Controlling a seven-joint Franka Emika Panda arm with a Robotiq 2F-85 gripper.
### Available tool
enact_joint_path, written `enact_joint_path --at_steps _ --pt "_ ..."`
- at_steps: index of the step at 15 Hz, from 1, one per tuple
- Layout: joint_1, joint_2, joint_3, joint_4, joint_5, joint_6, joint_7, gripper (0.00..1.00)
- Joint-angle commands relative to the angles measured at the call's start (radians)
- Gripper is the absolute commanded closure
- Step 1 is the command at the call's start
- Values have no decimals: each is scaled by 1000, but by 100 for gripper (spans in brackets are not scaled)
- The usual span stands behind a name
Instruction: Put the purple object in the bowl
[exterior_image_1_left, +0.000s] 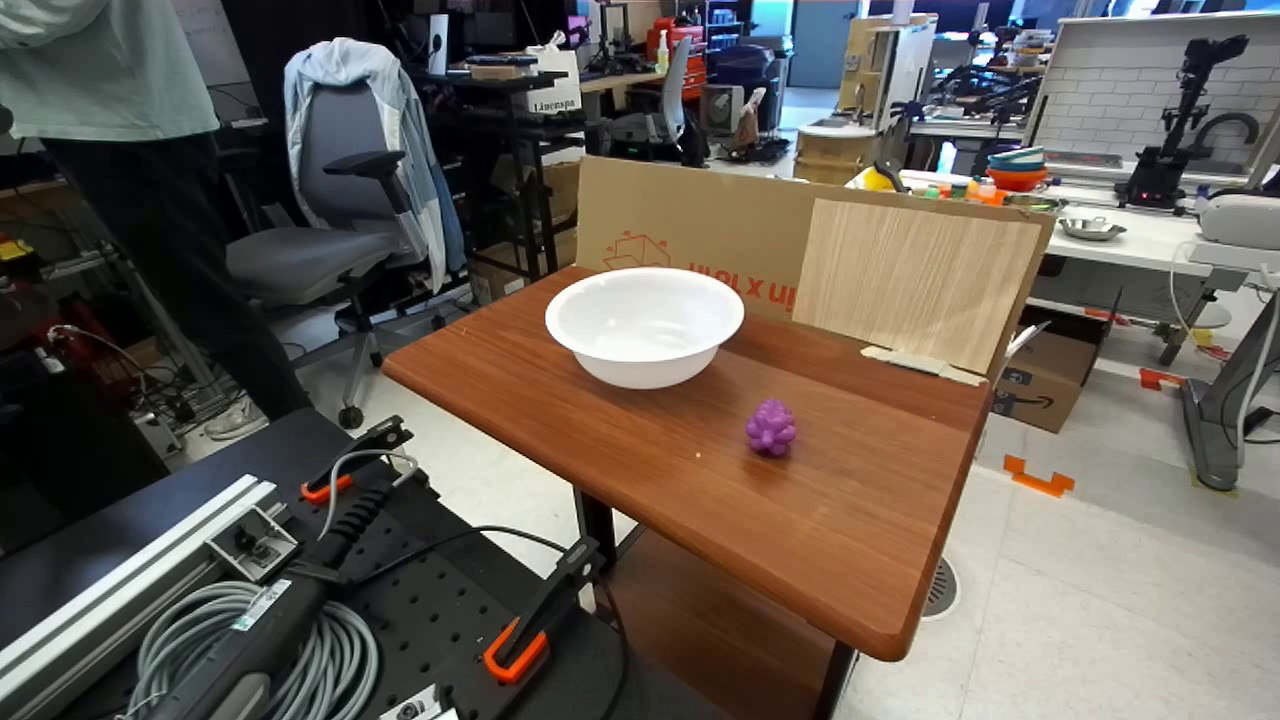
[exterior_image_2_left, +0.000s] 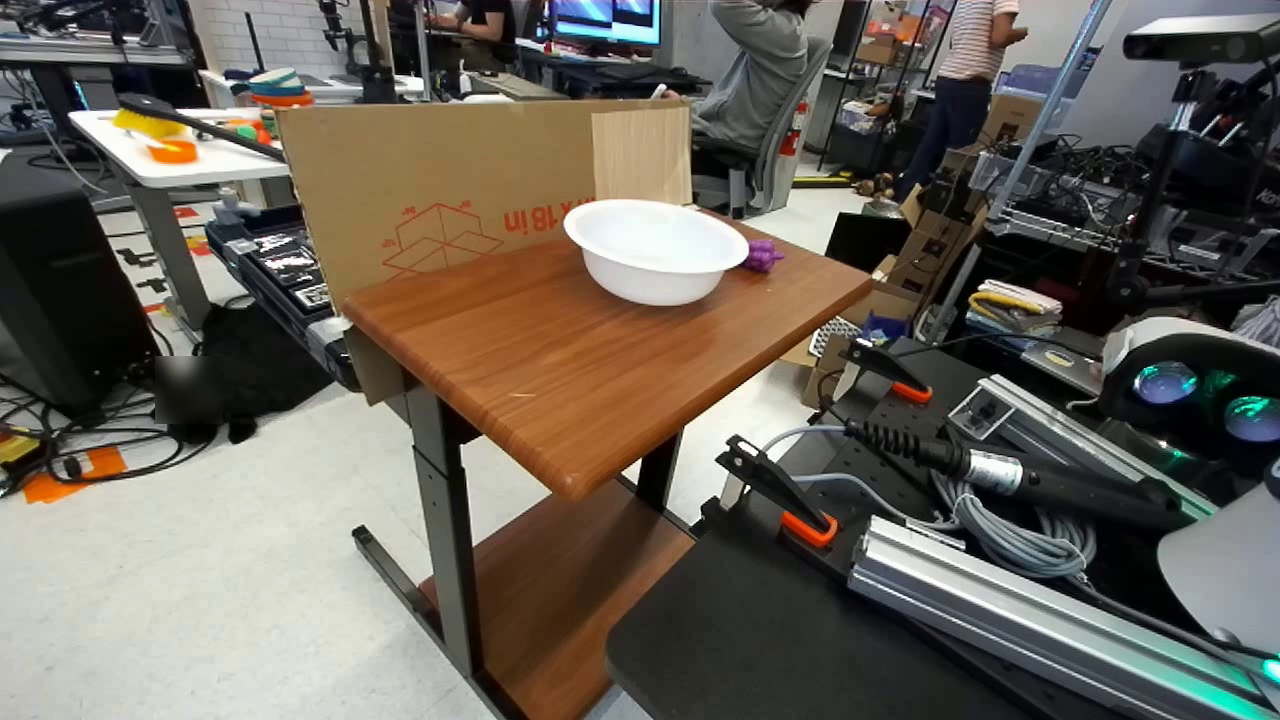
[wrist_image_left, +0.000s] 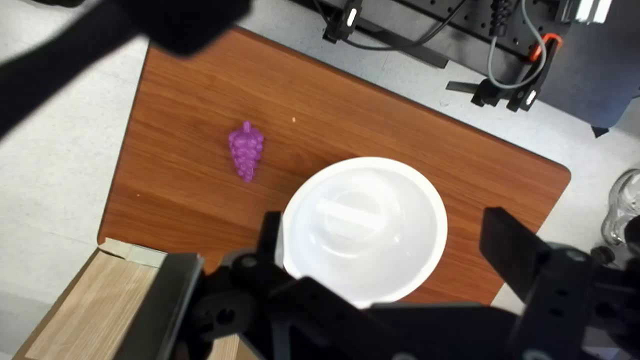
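Purple object (wrist_image_left: 246, 150): grape-cluster form, resting on the counter (exterior_image_1_left: 840, 530), apart from the bowl (exterior_image_1_left: 645, 330) and between it and the short edge at the wood-grain sheet (exterior_image_1_left: 915, 280) end. Long axis: roughly parallel to that short edge, stem toward the long edge facing the pegboard bench (exterior_image_1_left: 435, 610), tapered tip toward the long edge backed by the cardboard panel (exterior_image_1_left: 690, 215). Gripper (wrist_image_left: 382, 227): fingers spread wide, nothing held; visible in the wrist view only, with the bowl showing between the fingers. It is well above the counter. Controlling relation: the purple object lies outside the finger span, chiefly toward the wood-grain-sheet short edge, with a smaller offset toward the bench-side long edge. The closing direction runs nearly square to the long axis; a sideways shift, then descent with little wrist rotation, should therefore suit a grasp across the narrow width. Caution: the bowl-side finger may strike the rim on descent; centre over the cluster first.
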Motion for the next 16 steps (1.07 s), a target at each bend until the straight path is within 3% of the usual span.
enact_joint_path --at_steps 1,5,10,16 --pt "-32 105 15 12 71 147 12 0" --pt "-96 280 6 65 100 260 47 0" --pt "-194 503 25 208 83 235 120 0" --pt "-224 698 74 398 56 187 247 0"
